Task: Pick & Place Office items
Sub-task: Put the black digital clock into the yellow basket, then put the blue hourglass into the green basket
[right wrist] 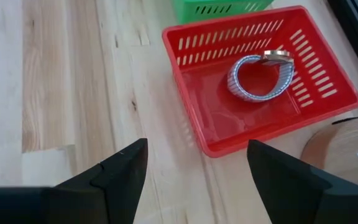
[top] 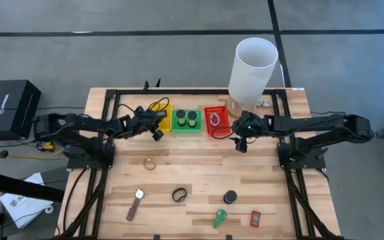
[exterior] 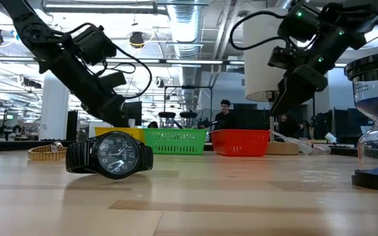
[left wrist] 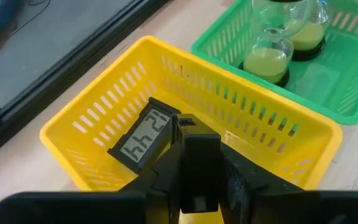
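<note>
My left gripper [left wrist: 194, 186] hangs over the yellow tray [left wrist: 278, 140] at the table's far side, shut on a black rectangular block [left wrist: 194, 155]. A black timer with a grey display [left wrist: 143, 142] lies in that tray just beyond the block. My right gripper [right wrist: 197, 180] stands open above bare wood beside the red tray [right wrist: 197, 43], which holds a silver watch [right wrist: 260, 78]. Near the front edge lie a black watch [exterior: 110, 156], a gold ring [top: 150, 163], a brown-strapped watch [top: 135, 203], a dark round piece [top: 230, 197], a green clip [top: 219, 218] and a red rectangle [top: 255, 218]. My left gripper pinches the black block between its two fingers, on its two side faces [left wrist: 194, 168]. The fingers slant down from the table's left side. The block stands up between them, its free end [left wrist: 184, 119] over the inside of the yellow tray; whether it touches the tray's floor is hidden.
The green tray [top: 185, 120] between the yellow and red ones holds two sand timers [left wrist: 269, 62]. A tall white cylinder [top: 252, 67] stands at the far right on a wooden disc [right wrist: 344, 146]. A black frame [top: 105, 100] borders the table's sides. The table's middle is bare wood.
</note>
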